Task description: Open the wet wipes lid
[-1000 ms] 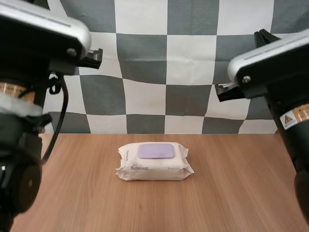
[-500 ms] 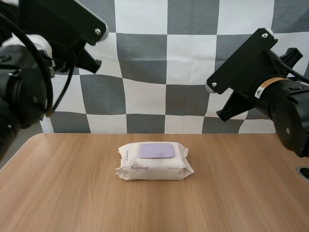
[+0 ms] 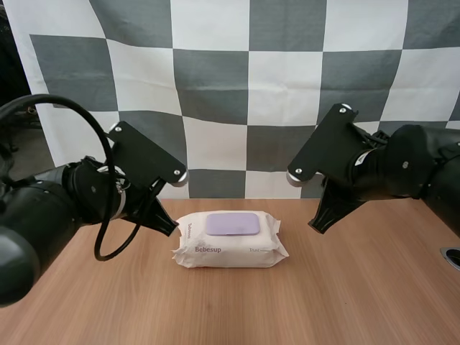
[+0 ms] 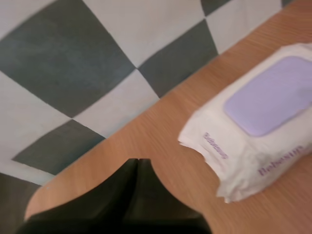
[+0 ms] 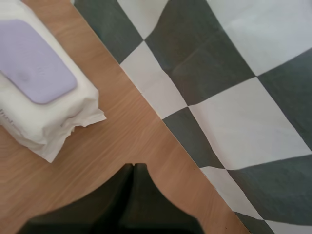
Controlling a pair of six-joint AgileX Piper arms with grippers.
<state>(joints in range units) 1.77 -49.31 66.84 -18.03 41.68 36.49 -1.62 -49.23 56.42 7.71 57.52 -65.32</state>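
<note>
1. The wooden surface (image 3: 359,287) carries the task's thing at its middle, with one tool on either side of it.
2. The pack of wet wipes (image 3: 230,251) lies flat on the surface, its printed side facing the near edge. It sits between the two tools, and neither touches it.
3. The left tool (image 4: 138,162) hangs just beside the pack's left end. Its fingers are pressed together on nothing, forming one dark wedge aimed down at the wood. The right tool (image 5: 134,166) hangs near the pack's right end, a little farther off, and is likewise closed and empty.
4. The lilac lid (image 3: 232,223) sits on the pack's top face, flat and closed, with no wipe showing beneath it.
5. The step in hand looks like the approach, and the opening itself has not begun. The next move probably calls for one tool to part its fingers and come over the pack to catch the lid's free edge. The other may need to press the soft pack down so it does not lift along with the lid. It cannot be told which edge of the lid carries the lifting lip.
</note>
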